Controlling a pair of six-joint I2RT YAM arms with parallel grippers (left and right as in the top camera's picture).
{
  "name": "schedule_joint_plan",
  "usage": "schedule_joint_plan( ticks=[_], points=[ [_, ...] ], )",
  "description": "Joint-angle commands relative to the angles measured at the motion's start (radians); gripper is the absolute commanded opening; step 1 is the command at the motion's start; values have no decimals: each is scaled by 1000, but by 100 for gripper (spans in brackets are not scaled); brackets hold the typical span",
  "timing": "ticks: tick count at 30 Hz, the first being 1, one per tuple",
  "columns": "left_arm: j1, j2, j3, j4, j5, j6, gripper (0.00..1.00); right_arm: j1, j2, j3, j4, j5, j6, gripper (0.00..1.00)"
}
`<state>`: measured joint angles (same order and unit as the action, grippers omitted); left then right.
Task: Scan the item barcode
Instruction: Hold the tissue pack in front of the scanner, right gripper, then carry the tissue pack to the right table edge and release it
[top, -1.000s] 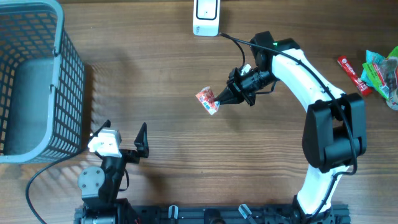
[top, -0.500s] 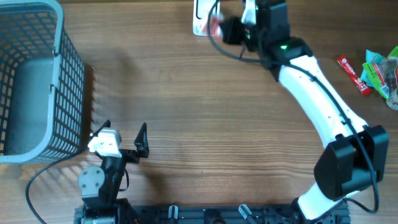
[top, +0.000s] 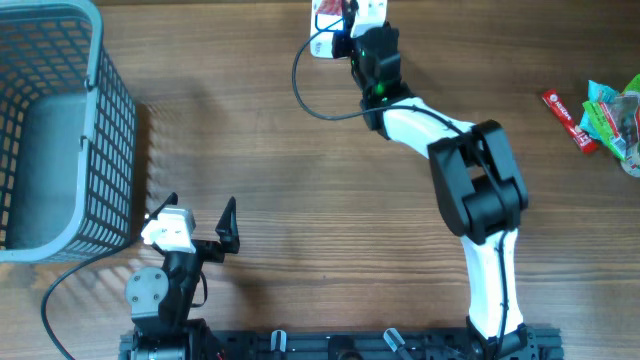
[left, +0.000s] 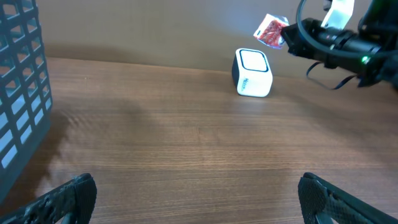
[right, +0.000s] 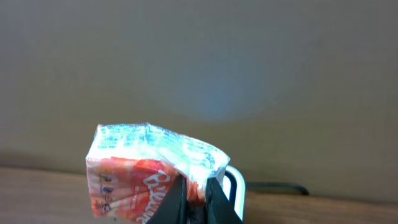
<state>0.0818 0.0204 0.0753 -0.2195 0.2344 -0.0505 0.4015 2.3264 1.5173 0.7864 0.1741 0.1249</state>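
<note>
A brown wooden tabletop (top: 280, 150) fills the overhead view. At the top centre, the right hand (top: 338, 18) is clamped on a red-and-white packet (top: 326, 10), holding it in the air just above the white scanner (top: 322, 44). The left hand (top: 198, 212), lower left, has its fingers spread wide and holds nothing. A grey basket (top: 110, 150) sits at the left edge, and loose wrappers (top: 600, 115) lie at the right edge.

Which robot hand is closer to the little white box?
Right. The right gripper holds a snack packet over the barcode scanner; the left gripper sits far away, open.
</note>
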Motion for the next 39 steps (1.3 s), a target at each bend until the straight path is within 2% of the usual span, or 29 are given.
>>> schedule_joint_plan(
  ticks=[1, 8, 11, 13, 17, 18, 20, 24, 26, 29, 32, 34, 37, 38, 39],
  points=[
    [5, -4, -6, 3, 8, -10, 100, 0, 80, 18, 92, 55, -16, 5],
    [5, -4, -6, 3, 8, -10, 100, 0, 185, 155, 89, 54, 9, 5],
    [5, -4, -6, 3, 8, -10, 100, 0, 132, 161, 79, 76, 4, 5],
    [5, -4, -6, 3, 8, -10, 100, 0, 69, 161, -8, 110, -26, 5],
    [5, -4, -6, 3, 8, -10, 100, -9, -128, 161, -456, 351, -16, 4],
    [5, -4, -6, 3, 8, -10, 100, -17, -216, 161, -681, 508, 18, 4],
    [5, -4, -6, 3, 8, -10, 100, -32, -308, 161, -962, 643, 50, 4],
    [5, -4, -6, 3, 8, -10, 100, -121, -393, 161, -1503, 702, 240, 4],
    [5, -4, -6, 3, 8, -10, 100, -215, -392, 144, -1673, 701, 343, 4],
    [5, -4, -6, 3, 8, -10, 100, -381, -386, 45, -1672, 636, 418, 4],
    [5, -4, -6, 3, 8, -10, 100, -515, -383, -94, -1533, 508, 417, 4],
    [5, -4, -6, 3, 8, -10, 100, -610, -383, -225, -1369, 454, 410, 4],
    [5, -4, -6, 3, 8, -10, 100, -684, -383, -298, -1223, 304, 321, 6],
    [5, -4, -6, 3, 8, -10, 100, -689, -383, -296, -1210, 258, 320, 20],
    [5, -4, -6, 3, 8, -10, 100, -691, -387, -285, -1200, 203, 317, 43]
  ],
)
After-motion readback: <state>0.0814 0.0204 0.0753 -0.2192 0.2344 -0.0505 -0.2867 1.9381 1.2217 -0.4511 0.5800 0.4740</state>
